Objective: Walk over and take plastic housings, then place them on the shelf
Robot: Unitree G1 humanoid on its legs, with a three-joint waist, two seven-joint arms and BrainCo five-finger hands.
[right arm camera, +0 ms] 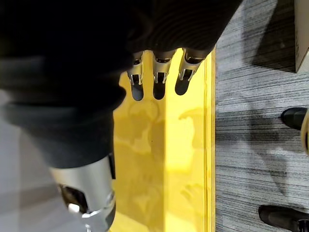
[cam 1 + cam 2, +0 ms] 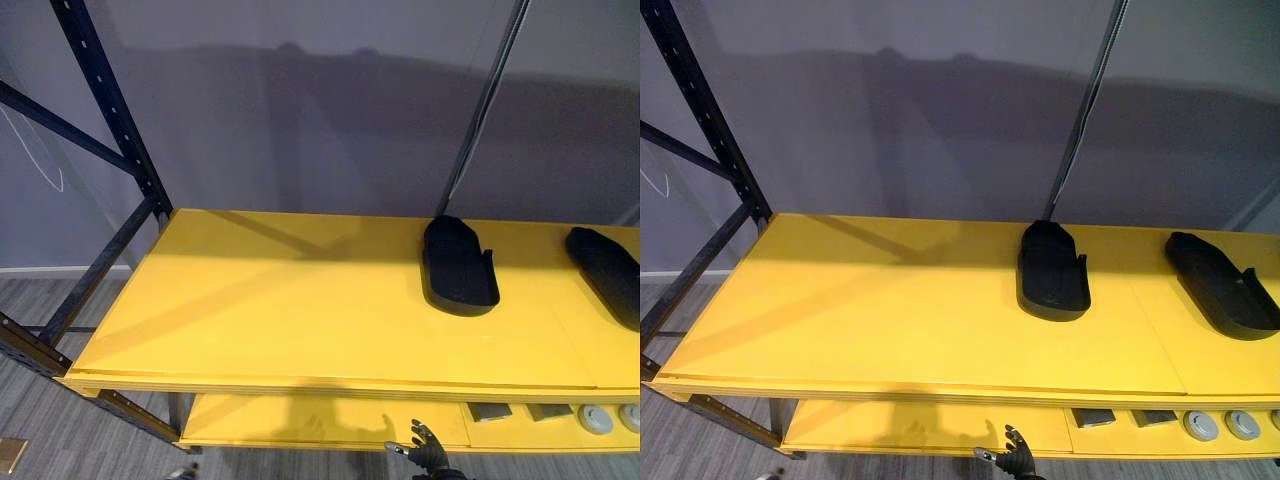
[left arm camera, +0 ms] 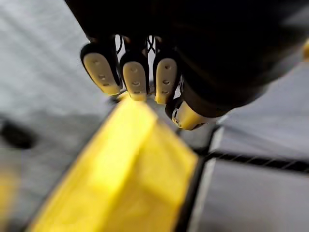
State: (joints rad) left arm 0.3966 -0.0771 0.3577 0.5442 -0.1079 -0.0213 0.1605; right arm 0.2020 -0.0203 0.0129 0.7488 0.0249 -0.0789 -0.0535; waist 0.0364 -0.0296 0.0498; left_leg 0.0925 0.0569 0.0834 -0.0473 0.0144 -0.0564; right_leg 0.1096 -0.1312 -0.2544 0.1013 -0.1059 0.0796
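**Op:** I'm facing the shelf now; one housing (image 2: 458, 266) lies on the top board (image 2: 290, 310), right of centre; a second housing (image 2: 607, 272) lies further right, well apart from it.

**Spotter:** And your hands?

**Op:** Right hand (image 2: 427, 450) is low at the front, down by the lower board (image 2: 300, 428); fingers straight and spread, nothing in them. Left hand (image 3: 136, 79) hangs by a yellow corner of the shelf; fingers loose side by side, empty too.

**Spotter:** So which way to the housing?

**Op:** Up and ahead of the right hand, a touch to its right; the hand sits below the top board's front edge, so I judge it has to rise over that edge before it can reach in.

**Spotter:** How does it lie?

**Op:** Long axis runs front to back, away from me, narrower end toward the wall and rounded end toward me; a reach along that line would meet the near end first.

**Spotter:** Nearer arm?

**Op:** The right, clearly; both housings lie on its side of the shelf.
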